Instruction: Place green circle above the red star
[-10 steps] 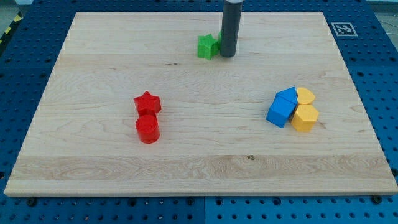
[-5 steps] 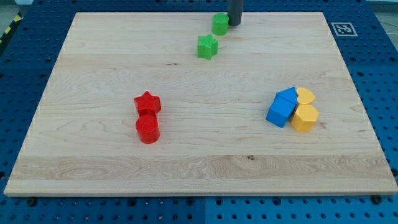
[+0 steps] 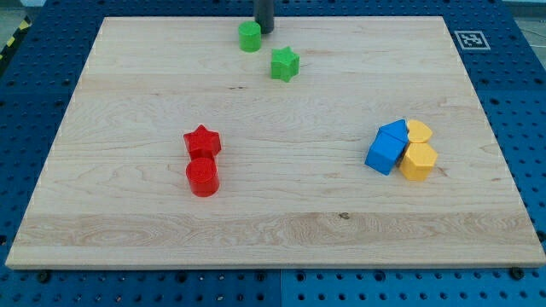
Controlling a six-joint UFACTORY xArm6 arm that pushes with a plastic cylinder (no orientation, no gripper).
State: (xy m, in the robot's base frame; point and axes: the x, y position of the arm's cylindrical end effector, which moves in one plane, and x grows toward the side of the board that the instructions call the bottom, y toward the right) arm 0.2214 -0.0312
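The green circle [image 3: 250,37] is a short green cylinder near the view's top edge of the wooden board, left of centre. My tip [image 3: 264,31] stands right against its upper right side. A green star [image 3: 285,64] lies just below and to the right of the circle. The red star [image 3: 202,141] lies at the board's middle left, well below the green circle, with a red circle [image 3: 203,177] touching its lower side.
At the view's right a cluster sits together: two blue blocks [image 3: 387,148], a yellow heart [image 3: 419,131] and a yellow hexagon [image 3: 419,161]. The board's top edge [image 3: 171,18] runs close above the green circle. A marker tag [image 3: 468,39] is off the top right corner.
The rod moved up from beside the green star, then left along the top edge. The green circle has slid left, from upper right of the green star to upper left of it.
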